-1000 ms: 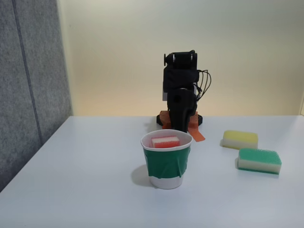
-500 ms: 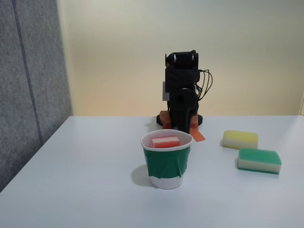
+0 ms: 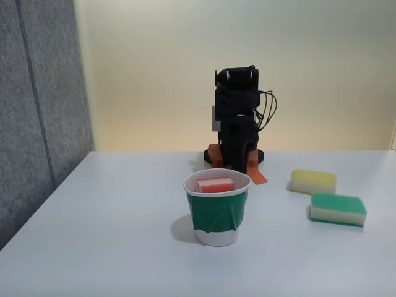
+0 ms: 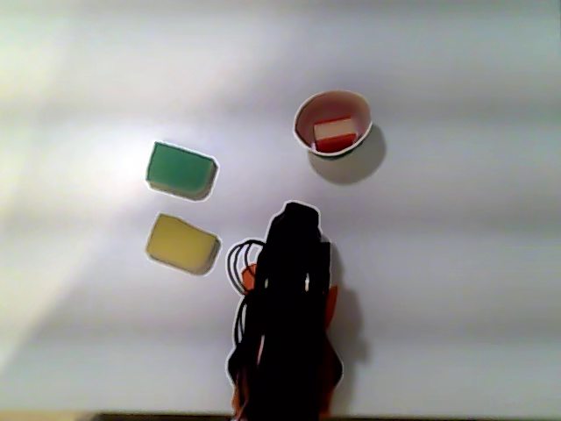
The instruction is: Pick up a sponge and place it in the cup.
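The red-topped sponge [image 3: 216,184] lies inside the white cup with the green band [image 3: 217,213], its top showing just below the rim. From above, the sponge [image 4: 334,134] rests against the cup's inner wall [image 4: 304,120]. The black arm [image 3: 236,124] is folded up on its base behind the cup, apart from it. Its gripper [image 4: 298,216] points toward the cup as a dark silhouette, and its jaws cannot be made out. Nothing is seen in it.
A yellow-topped sponge [image 3: 313,181] and a green-topped sponge [image 3: 338,209] lie on the white table to the right of the cup in the fixed view. A grey panel [image 3: 37,111] stands along the left side. Orange tape [image 3: 255,172] marks the arm's base.
The arm's upper part has shifted slightly to the right and come to rest. Sponge and cup have not moved.
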You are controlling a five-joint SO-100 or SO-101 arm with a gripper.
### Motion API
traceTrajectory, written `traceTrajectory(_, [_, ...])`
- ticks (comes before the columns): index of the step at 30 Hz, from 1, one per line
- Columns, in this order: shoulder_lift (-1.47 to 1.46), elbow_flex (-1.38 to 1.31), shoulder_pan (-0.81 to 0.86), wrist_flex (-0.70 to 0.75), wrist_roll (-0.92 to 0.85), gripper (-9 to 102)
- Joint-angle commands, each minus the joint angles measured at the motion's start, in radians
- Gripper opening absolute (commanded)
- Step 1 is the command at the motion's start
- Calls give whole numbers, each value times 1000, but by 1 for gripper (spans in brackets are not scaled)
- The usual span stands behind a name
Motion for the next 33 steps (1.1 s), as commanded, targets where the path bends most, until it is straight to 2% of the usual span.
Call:
traceTrajectory(1, [12, 46, 2, 17, 8, 0])
traceTrajectory(33, [12, 46, 2, 17, 20, 0])
